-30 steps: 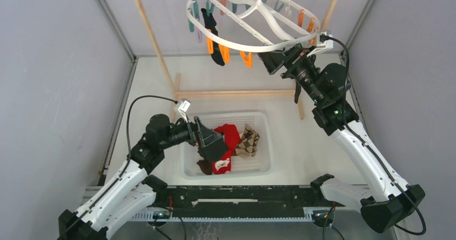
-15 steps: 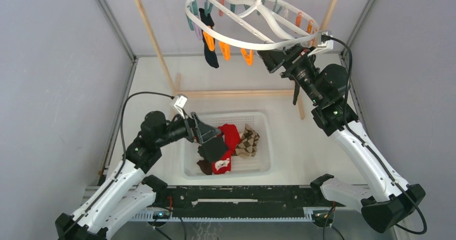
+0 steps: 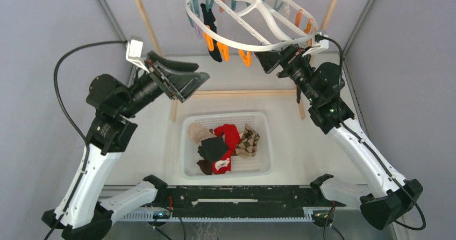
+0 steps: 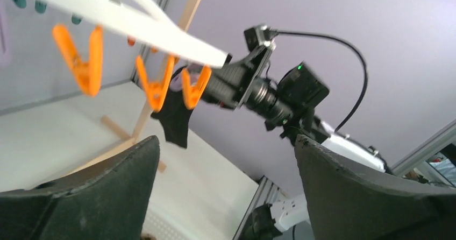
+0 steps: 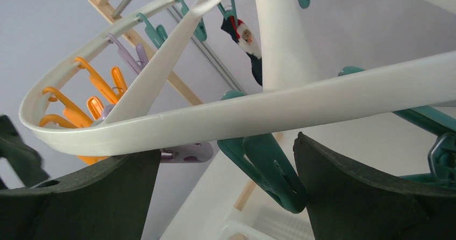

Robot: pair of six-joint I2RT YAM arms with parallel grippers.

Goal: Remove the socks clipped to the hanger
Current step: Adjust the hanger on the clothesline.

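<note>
Both pincers gaped empty: left pincer [image 3: 202, 71] near black sock [image 3: 213, 35], right pincer [image 3: 270, 58] just under hanger [image 3: 253, 47] rim. Risk: unsteadied hanger could swing when sock was tugged, spoiling grasp.

Lab test cell: grey panel walls [image 3: 32, 35], alu frame [image 3: 109, 14].

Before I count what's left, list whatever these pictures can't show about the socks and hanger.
- Top view: the hanger rim hides the tips of the right pincer; contact unclear.
- Left wrist view: dark sock out of view.
- Top view: socks in the basket overlap; count unclear.
</note>
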